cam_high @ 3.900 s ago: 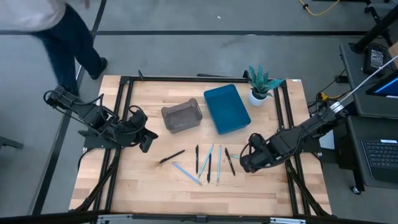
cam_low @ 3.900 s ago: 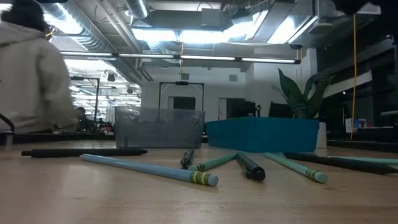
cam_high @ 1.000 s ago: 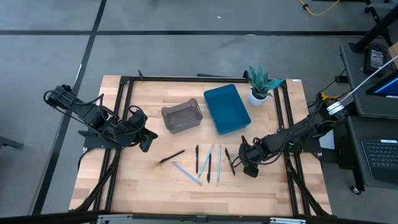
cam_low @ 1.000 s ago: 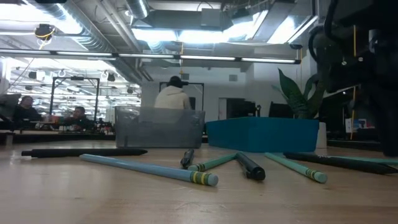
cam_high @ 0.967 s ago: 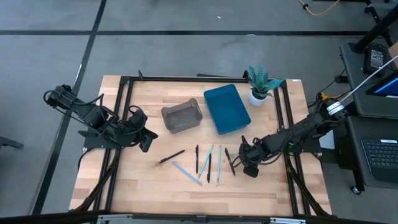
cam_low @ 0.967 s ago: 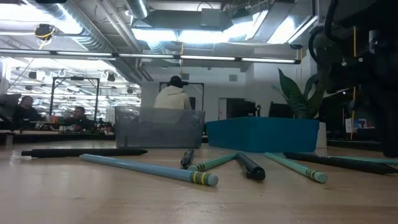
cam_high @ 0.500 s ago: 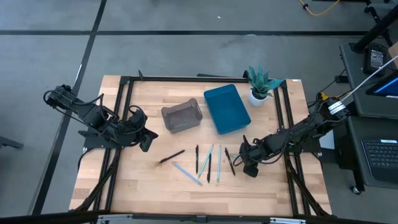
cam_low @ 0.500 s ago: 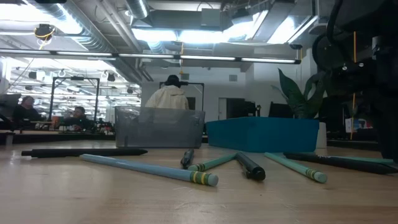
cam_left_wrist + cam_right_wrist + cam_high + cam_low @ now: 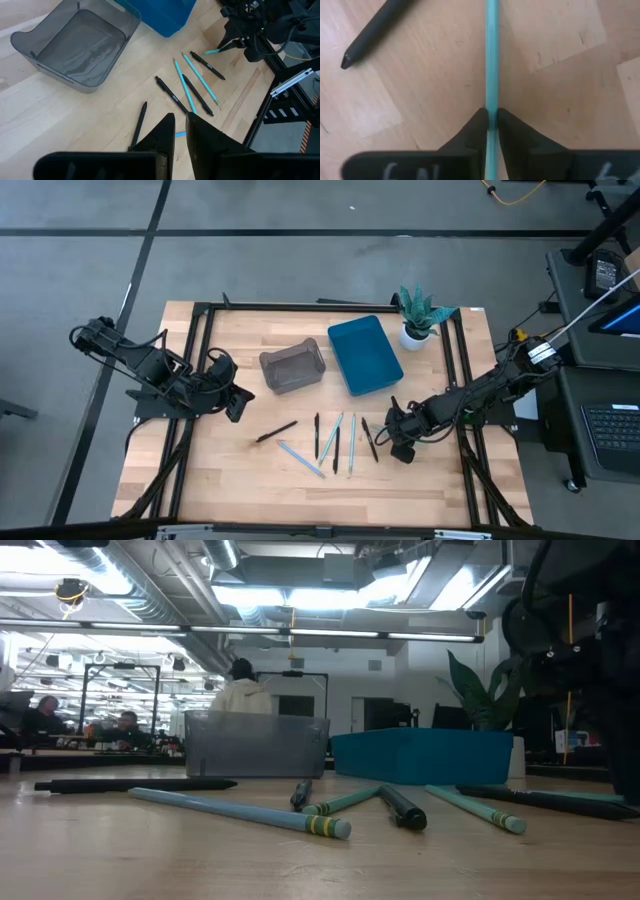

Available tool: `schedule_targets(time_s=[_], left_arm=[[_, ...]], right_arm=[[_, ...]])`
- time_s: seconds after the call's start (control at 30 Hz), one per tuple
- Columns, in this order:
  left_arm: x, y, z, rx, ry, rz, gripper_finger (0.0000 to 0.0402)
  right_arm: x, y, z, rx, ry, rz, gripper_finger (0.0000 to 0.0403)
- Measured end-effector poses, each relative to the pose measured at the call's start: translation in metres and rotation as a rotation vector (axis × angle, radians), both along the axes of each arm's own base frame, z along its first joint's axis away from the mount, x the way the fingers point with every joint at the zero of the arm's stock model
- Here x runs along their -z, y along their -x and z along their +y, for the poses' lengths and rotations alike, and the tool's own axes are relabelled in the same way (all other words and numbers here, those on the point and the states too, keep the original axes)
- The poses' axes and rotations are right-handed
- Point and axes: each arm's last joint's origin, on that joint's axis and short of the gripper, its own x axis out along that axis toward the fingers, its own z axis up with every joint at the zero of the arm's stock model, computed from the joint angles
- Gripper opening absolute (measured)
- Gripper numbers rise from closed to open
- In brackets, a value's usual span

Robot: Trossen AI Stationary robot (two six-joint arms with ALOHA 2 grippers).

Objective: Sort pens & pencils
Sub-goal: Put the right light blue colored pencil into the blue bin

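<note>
Light blue and thin, a pencil-like stick (image 9: 491, 60) lies flat on the wooden table (image 9: 220, 470), pinched between the right gripper (image 9: 491, 119)'s closed fingers near the table's right side. Just beside it lies a black stick (image 9: 375, 30). More black and light blue sticks (image 9: 335, 442) are scattered at the table's centre, in front of a grey bin (image 9: 292, 367) and a blue tray (image 9: 364, 354).

The grip sits near the middle of a slim, smooth shaft, so on lifting it may pivot, droop or slip free, and could knock the black neighbour.

The left gripper (image 9: 180, 131) waits over the table's left side, fingers nearly together, holding nothing. The black sticks are pens and the light blue ones pencils, but which container suits which cannot be told. The held stick's far end is cut off in the right wrist view.
</note>
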Motion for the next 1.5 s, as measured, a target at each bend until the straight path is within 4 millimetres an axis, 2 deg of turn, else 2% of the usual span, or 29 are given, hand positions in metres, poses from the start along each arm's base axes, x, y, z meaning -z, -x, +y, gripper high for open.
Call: schedule_targets(time_s=[0.13,0.37,0.93,1.17,1.5], left_arm=[[0.000,0.000,0.000,0.000,0.000,0.000,0.0041],[0.000,0.000,0.000,0.000,0.000,0.000,0.0041],[0.000,0.000,0.000,0.000,0.000,0.000,0.0041],[0.000,0.000,0.000,0.000,0.000,-0.001,0.0041],[0.000,0.000,0.000,0.000,0.000,0.000,0.0041]], right_arm=[[0.000,0.000,0.000,0.005,-0.011,0.002,0.0031],[0.000,-0.001,0.001,0.043,-0.029,0.006,0.0029],[-0.022,-0.012,0.010,0.019,-0.125,0.017,0.0027],[-0.043,-0.018,0.013,0.000,-0.092,0.053,0.0028],[-0.087,-0.028,0.011,-0.026,-0.035,0.090,0.0035]])
